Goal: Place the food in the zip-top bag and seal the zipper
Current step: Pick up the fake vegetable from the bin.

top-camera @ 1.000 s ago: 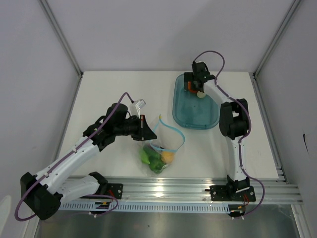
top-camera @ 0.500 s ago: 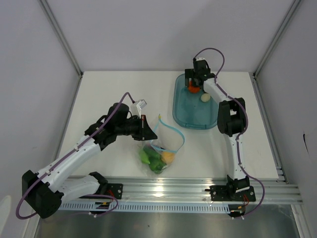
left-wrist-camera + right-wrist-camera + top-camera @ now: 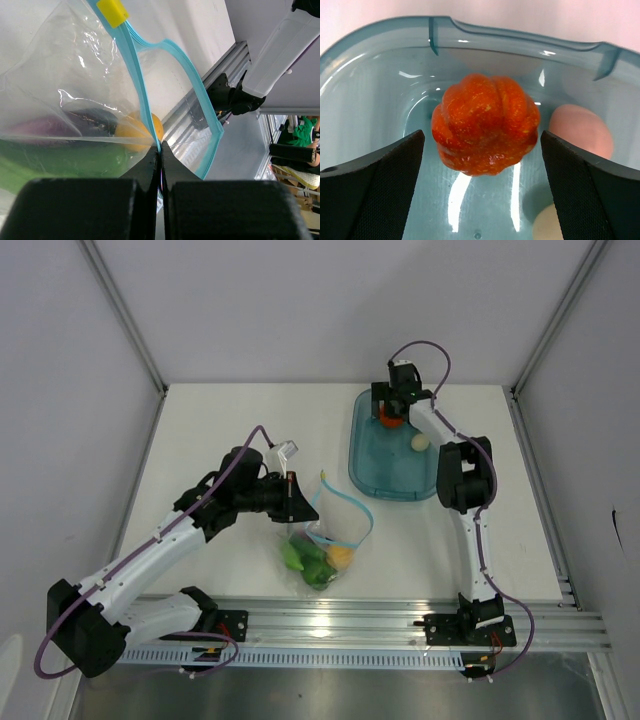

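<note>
The clear zip-top bag (image 3: 318, 545) lies near the front edge, and its light-blue zipper (image 3: 356, 508) loops open. It holds green pieces (image 3: 303, 560) and a yellow lemon (image 3: 341, 557). My left gripper (image 3: 299, 502) is shut on the bag's zipper edge. The left wrist view shows the fingertips (image 3: 161, 150) pinching the blue strip (image 3: 136, 75), with the lemon (image 3: 138, 132), green cucumber (image 3: 60, 160) and purple eggplant (image 3: 40, 125) inside. My right gripper (image 3: 392, 419) is open around the orange-red tomato (image 3: 486, 131), fingers apart from it. The pale egg (image 3: 420, 442) lies beside it.
The teal translucent tray (image 3: 380, 478) at the back right holds the tomato and egg. A yellow slider tab (image 3: 112, 11) sits on the zipper. An aluminium rail (image 3: 380, 618) runs along the table's front edge. White walls stand close on both sides.
My right gripper has shifted from beside the egg to straddle the tomato. The egg has moved slightly to the right in the tray. The left gripper still holds the bag edge.
</note>
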{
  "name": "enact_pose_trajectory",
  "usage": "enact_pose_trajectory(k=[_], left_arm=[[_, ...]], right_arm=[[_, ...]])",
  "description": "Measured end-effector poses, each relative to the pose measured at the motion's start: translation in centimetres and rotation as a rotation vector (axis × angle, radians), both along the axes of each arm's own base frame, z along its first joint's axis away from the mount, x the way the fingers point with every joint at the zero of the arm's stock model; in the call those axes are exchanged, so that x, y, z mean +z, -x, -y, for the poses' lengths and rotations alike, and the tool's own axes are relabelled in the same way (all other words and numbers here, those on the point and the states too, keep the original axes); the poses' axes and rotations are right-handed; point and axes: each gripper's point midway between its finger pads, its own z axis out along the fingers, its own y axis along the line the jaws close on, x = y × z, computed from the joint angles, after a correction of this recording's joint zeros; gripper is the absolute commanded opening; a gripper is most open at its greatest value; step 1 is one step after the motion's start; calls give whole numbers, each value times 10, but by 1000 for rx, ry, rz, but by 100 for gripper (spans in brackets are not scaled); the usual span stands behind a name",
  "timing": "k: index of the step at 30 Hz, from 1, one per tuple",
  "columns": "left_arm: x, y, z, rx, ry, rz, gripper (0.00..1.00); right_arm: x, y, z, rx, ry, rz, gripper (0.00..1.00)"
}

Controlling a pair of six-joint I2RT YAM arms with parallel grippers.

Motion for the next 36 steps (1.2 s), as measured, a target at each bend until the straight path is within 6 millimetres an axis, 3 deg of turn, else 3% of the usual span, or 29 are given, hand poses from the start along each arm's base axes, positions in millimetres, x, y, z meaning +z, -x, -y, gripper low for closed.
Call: enact_pose_trajectory(k=[7, 18, 24, 30, 32, 34, 36], left_arm=[[-1, 0, 0, 0, -2, -2, 1], [-1, 0, 0, 0, -1, -2, 1], [-1, 0, 0, 0, -1, -2, 1], [-1, 0, 0, 0, -2, -3, 1], [-2, -1, 1, -1, -4, -6, 1], [-4, -1, 1, -1, -8, -12, 1], [-6, -1, 1, -3, -12, -20, 1]], right_arm=[[-23, 2, -3, 6, -21, -42, 99], [-25, -8, -4, -3, -36, -14, 95], [-36, -9, -6, 4, -41, -24, 91], [-38, -9, -8, 4, -56, -26, 48], [-39, -9, -9, 3, -64, -28, 40], [-39, -9, -11, 1, -75, -29, 26], [-40, -6, -12, -2, -87, -33, 20]])
